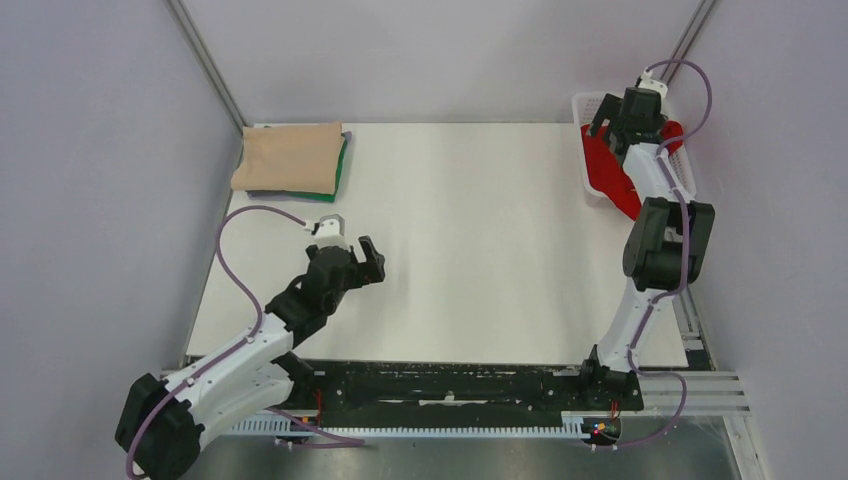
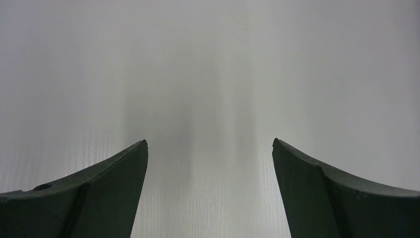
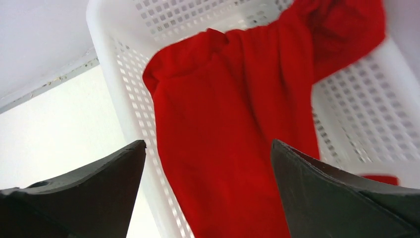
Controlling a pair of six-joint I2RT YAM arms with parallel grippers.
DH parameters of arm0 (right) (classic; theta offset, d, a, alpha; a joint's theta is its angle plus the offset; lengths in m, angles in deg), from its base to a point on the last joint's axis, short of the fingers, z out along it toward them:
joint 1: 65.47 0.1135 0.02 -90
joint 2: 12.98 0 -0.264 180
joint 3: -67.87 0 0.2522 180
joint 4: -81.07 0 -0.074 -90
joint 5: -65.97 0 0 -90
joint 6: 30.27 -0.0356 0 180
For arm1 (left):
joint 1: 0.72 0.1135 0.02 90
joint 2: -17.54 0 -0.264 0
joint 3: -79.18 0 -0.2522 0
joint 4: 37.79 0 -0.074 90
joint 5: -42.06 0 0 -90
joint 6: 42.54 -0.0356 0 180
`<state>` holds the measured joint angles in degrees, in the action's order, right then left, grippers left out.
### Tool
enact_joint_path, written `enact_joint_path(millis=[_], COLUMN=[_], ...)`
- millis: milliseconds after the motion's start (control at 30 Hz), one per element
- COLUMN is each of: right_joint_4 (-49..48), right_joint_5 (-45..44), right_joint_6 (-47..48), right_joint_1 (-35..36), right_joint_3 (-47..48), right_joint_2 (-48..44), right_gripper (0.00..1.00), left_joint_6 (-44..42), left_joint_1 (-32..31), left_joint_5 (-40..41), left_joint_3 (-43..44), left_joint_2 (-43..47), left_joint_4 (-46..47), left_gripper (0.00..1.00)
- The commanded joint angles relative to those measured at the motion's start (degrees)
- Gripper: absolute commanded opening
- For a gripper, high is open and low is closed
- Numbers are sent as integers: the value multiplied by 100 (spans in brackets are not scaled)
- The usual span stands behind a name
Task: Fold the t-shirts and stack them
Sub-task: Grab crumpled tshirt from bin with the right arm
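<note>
A bright red t-shirt (image 1: 607,172) (image 3: 223,124) lies crumpled in the white mesh basket (image 1: 584,103) (image 3: 106,54) at the far right, part of it spilling over the rim. My right gripper (image 1: 603,135) (image 3: 208,144) hovers open just above that shirt, nothing between its fingers. At the far left corner a folded beige t-shirt (image 1: 288,157) rests on a folded dark green t-shirt (image 1: 343,165), of which only an edge shows. My left gripper (image 1: 376,266) (image 2: 209,144) is open over bare white table, well in front of that stack.
The white table top (image 1: 470,240) runs between grey walls on the left, right and back. The basket stands on the table's far right corner, close to the right wall. The black rail with the arm bases (image 1: 450,390) lines the near edge.
</note>
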<state>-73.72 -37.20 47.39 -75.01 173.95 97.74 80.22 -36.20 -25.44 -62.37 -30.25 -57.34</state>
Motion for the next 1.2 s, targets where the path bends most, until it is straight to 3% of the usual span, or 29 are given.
enact_joint_path(millis=[0, 133, 267, 467, 533, 567, 667, 767, 800, 1000, 1167], right_joint_4=[-134, -505, -1301, -1584, -1644, -1651, -1667, -1729, -1740, -1722, -1714], right_joint_5=[177, -17, -234, -208, -38, 5, 48, 36, 20, -98, 495], right_joint_6=[-95, -482, -786, -1208, -1165, -1117, -1028, -968, -889, -263, 109], right_joint_1=[31, 1, -19, -22, -30, -30, -79, -153, -163, -190, -194], right_joint_3=[1064, 1677, 1641, 1607, 1606, 1606, 1544, 1413, 1374, 1237, 1053], right_joint_2=[957, 1653, 1986, 2407, 2537, 2579, 2491, 2125, 1941, 749, -472], right_gripper=[98, 98, 98, 97, 88, 78, 32, 5, 0, 0, 0], left_joint_6=[221, 409, 460, 482, 514, 532, 552, 584, 610, 701, 747], left_joint_1=[-12, -11, -11, -11, -12, -11, -11, -11, -11, -16, -14], left_joint_5=[67, 95, 214, 263, 281, 296, 290, 314, 316, 176, 428], left_joint_3=[129, 80, 121, 242, 274, 302, 389, 426, 427, 357, 236], left_joint_2=[-245, -460, -629, -920, -1031, -1081, -1203, -1232, -1238, -1031, -531], left_joint_4=[354, 334, 306, 347, 351, 345, 273, 284, 279, 235, -84], left_gripper=[100, 100, 100, 100, 100, 100, 100, 100, 100, 100, 100])
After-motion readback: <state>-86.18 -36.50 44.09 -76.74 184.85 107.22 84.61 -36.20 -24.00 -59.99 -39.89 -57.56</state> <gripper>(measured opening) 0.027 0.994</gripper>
